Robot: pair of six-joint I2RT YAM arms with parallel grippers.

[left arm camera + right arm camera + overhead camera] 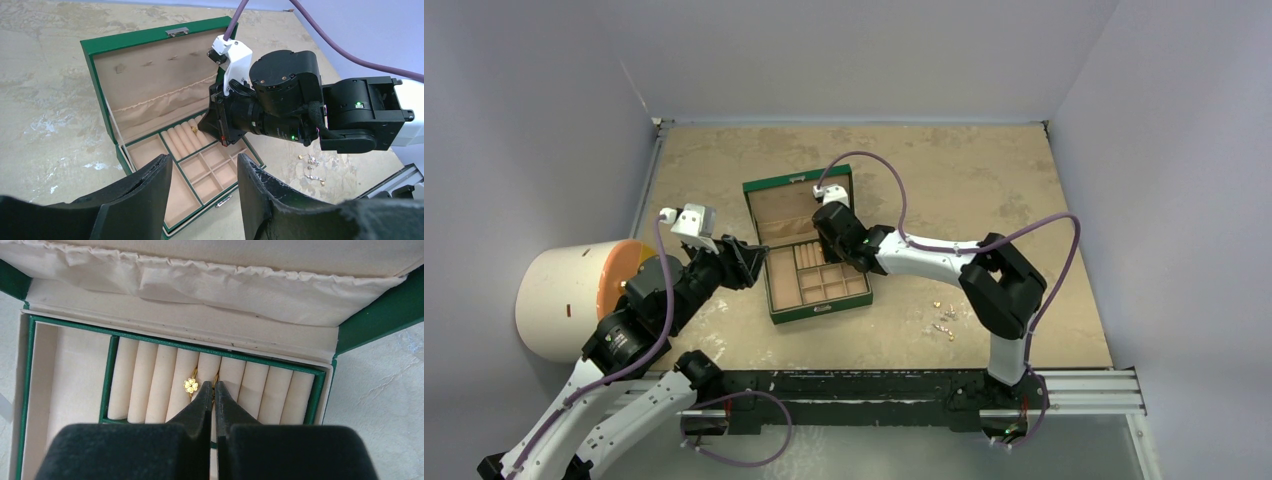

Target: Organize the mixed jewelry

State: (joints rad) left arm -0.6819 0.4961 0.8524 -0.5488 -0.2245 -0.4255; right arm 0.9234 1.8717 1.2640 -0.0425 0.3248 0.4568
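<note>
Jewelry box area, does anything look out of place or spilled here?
Yes: a few tiny gold and silver pieces lie scattered on the table, right of the green jewelry box, not in it. Inside, a gold clover ring sits in the ring rolls.

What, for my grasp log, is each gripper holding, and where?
Left gripper: nothing. Right gripper: shut, tips at a thin gold band in the ring rolls; a pinch cannot be told.

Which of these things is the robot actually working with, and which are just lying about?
Part of the job: gold clover ring in the green box; loose jewelry pieces on the table.
Just lying about: white and orange cylinder at the left edge.
</note>
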